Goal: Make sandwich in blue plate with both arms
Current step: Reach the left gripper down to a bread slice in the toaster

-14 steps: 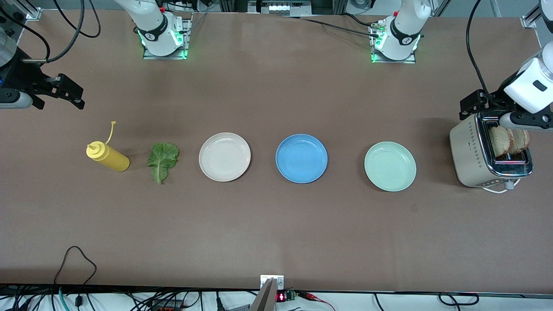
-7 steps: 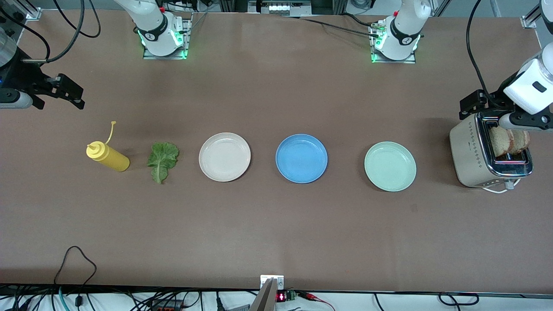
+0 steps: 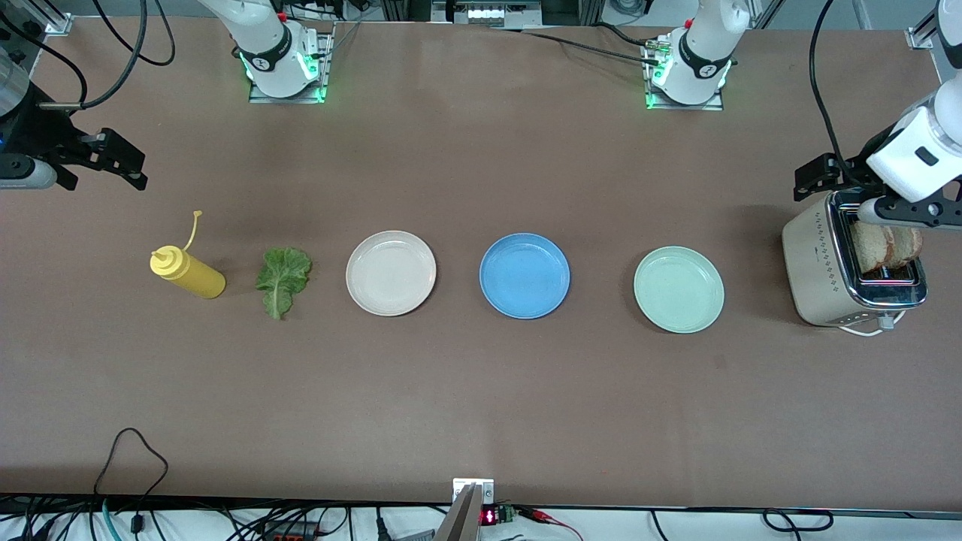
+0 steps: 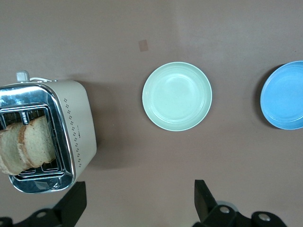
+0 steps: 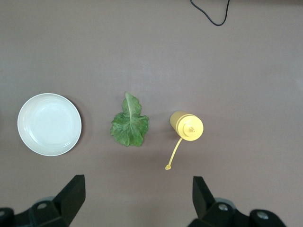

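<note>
Left claw (image 3: 827, 174) has lowered slightly above the toaster (image 3: 819, 263) holding bread (image 3: 883, 246).

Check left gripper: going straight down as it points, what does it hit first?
Likely bare table beside the toaster. The open left gripper looks offset from the bread slices, though depth is unclear.

Mustard bottle (image 3: 188, 274), cream plate (image 3: 391, 273), mint plate (image 3: 679, 289) in row; toaster (image 3: 827, 270) beside mint plate.

No readable text, label or number shows anywhere.
</note>
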Tool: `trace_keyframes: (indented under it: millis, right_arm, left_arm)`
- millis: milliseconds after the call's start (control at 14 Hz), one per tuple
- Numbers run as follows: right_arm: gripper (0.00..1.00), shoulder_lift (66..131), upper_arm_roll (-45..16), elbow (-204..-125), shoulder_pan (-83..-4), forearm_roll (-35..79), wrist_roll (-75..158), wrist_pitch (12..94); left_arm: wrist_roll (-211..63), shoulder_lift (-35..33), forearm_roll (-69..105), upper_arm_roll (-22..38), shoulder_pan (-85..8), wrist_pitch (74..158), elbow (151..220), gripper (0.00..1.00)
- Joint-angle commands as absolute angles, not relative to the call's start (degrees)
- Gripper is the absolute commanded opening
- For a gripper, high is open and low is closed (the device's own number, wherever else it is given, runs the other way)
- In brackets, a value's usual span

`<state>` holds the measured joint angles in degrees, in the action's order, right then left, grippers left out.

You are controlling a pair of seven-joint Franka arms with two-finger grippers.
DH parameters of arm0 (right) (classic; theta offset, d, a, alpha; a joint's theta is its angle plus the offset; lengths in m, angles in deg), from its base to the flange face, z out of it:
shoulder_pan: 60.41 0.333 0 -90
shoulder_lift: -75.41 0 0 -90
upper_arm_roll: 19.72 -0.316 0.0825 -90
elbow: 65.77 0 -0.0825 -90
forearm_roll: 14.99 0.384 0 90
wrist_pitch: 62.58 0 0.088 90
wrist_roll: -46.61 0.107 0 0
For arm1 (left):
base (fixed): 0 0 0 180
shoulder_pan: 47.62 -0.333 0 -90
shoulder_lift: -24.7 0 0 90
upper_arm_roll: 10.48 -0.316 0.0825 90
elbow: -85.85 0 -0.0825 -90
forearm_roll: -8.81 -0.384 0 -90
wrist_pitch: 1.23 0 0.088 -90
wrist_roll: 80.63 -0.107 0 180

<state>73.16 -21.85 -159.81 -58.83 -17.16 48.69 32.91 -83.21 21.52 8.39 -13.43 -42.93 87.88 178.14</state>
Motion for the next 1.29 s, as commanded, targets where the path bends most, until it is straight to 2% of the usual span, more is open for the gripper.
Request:
trace_keyframes:
  millis: [0,286,571,929,1214]
  right_arm:
    - [1.0,71.98,-22.09,-160.95,-59.0,-17.45,49.42,32.95]
    - [1.0,72.15,-22.09,-160.95,-59.09,-17.54,49.42,32.95]
    - [1.0,72.68,-22.09,-160.34,-59.35,-17.45,49.42,32.51]
    - [1.0,73.38,-22.09,-158.76,-59.35,-17.45,47.75,32.86]
    - [1.0,73.38,-22.09,-158.67,-59.27,-17.54,48.01,31.64]
  left_arm:
    - [-82.83,17.24,7.05,-13.55,-43.23,86.48,175.58,1.0]
    - [-86.59,15.04,-1.01,-13.55,-46.83,87.19,175.58,1.0]
    - [-92.58,13.11,-3.76,-13.55,-52.53,91.57,177.25,1.0]
    - [-100.49,13.19,-2.44,-13.12,-60.44,105.18,186.2,1.0]
    - [-103.48,13.36,1.25,-13.11,-62.74,111.6,191.83,1.0]
